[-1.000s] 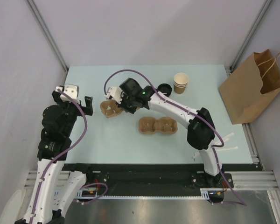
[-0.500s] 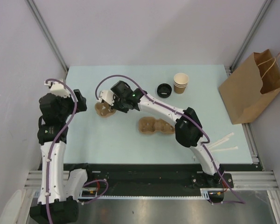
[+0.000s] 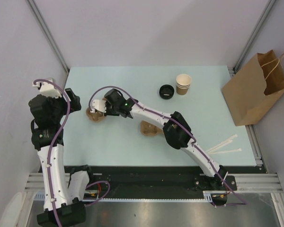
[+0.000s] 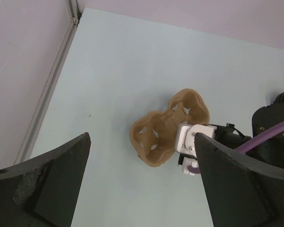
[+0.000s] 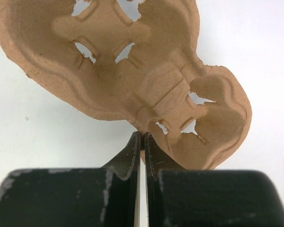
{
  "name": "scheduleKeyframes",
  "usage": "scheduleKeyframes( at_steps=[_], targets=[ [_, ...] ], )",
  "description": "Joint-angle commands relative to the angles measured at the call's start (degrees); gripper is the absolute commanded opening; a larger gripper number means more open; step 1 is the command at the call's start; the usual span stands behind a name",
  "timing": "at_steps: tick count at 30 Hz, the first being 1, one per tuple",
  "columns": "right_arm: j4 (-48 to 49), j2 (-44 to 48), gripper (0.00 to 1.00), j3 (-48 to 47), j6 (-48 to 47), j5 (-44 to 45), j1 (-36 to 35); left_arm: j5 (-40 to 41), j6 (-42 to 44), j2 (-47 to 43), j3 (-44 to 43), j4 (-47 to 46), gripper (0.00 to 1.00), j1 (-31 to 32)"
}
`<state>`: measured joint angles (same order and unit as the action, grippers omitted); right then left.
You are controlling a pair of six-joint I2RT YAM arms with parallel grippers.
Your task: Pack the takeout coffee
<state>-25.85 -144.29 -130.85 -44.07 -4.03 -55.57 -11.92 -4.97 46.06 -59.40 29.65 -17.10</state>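
Observation:
The takeout coffee, a tan paper cup (image 3: 183, 84) with no lid, stands at the back of the table, with no gripper near it. My right gripper (image 3: 100, 108) is stretched far left and is shut on the rim of a brown pulp cup tray (image 3: 93, 114). In the right wrist view the fingertips (image 5: 142, 137) pinch the tray's edge (image 5: 132, 71) at its middle. My left gripper (image 3: 74, 100) is open and empty at the left table edge. In its wrist view (image 4: 142, 189) the tray (image 4: 163, 128) lies ahead between the wide-apart fingers.
A round black lid (image 3: 166, 91) lies left of the cup. A second pulp tray (image 3: 148, 128) lies mid-table, partly under the right arm. A brown paper bag (image 3: 256, 89) stands at the right edge. White sticks (image 3: 226, 144) lie at the front right.
My right gripper has shifted the pulp tray a little leftward. My left arm has drawn back toward the left edge. The second tray is now more covered by the right arm.

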Motion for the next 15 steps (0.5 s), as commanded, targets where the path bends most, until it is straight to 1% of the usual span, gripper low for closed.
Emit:
scheduleKeyframes(
  at_steps=[1, 2, 3, 4, 7, 10, 14, 15],
  targets=[
    [4.8, -1.7, 0.0, -4.9, -4.0, 0.9, -0.6, -1.6, -0.1, -0.4, -1.4, 0.1, 0.97, -0.9],
    [4.8, -1.9, 0.01, -4.8, -4.7, 1.0, -0.8, -1.9, -0.1, -0.2, -1.4, 0.1, 0.97, -0.9],
    [4.8, -2.0, 0.05, -4.8, -4.9, 1.8, -0.9, -2.0, -0.2, 0.1, -1.4, 0.1, 0.97, -0.8],
    [4.8, -2.0, 0.22, -4.8, -4.9, 2.4, -0.9, -2.1, -0.2, 0.3, -1.3, 0.1, 0.97, -0.8],
    [4.8, -1.9, 0.6, -4.3, -4.6, 3.7, -1.0, -2.8, -0.3, 0.9, -1.3, 0.0, 0.97, -0.8],
    [3.6, -0.6, 0.71, -5.1, -4.1, 4.0, -1.1, -3.6, -0.2, 1.5, -1.8, -0.5, 0.98, -0.9],
    [-2.2, 5.7, 0.73, -4.2, -1.0, 3.5, -0.9, -5.1, 0.0, 2.1, -2.7, -0.6, 0.99, -0.8],
    [-5.5, 10.1, 0.73, -3.3, 0.9, 2.5, -0.2, -6.0, 0.5, 2.4, -2.7, -0.7, 0.99, -0.8]
  ],
)
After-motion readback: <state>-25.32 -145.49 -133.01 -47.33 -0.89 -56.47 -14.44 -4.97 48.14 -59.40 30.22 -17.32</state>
